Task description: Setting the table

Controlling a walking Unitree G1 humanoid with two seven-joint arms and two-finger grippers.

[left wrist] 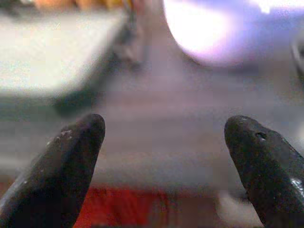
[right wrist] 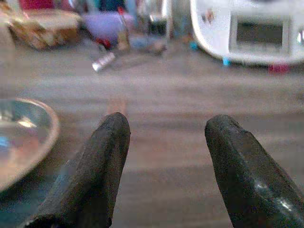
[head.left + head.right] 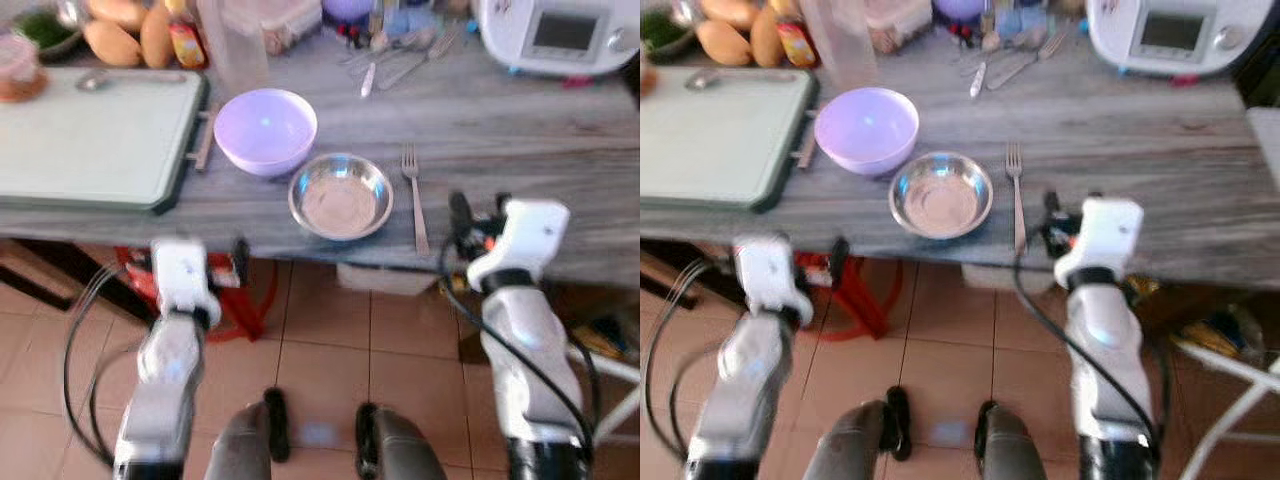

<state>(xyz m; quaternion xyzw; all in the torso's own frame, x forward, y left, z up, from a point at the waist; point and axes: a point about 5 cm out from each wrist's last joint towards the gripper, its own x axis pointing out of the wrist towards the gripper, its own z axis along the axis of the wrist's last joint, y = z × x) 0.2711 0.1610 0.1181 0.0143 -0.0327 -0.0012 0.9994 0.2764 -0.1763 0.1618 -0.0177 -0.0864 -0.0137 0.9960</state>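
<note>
Reaching for the fork (image 3: 414, 196) looks like the step: the right claw (image 2: 164, 142), fingers spread and empty, sits at the surface (image 3: 520, 150) edge by the handle end. Advance low, straddling the handle. Left claw (image 1: 164, 142) released; steel bowl (image 3: 340, 195) and lilac bowl (image 3: 265, 130) beyond.

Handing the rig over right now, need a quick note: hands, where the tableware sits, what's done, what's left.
Left hand: open, empty, at the table edge short of the lilac bowl.
Right hand: open, empty, over the near edge by the fork.
Steel bowl sits between the lilac bowl and the fork, near the front edge. Green tray to the left; more cutlery at the back.
Done: one bowl-and-fork place looks laid.
Left: likely place the lilac bowl and fetch its cutlery.
</note>
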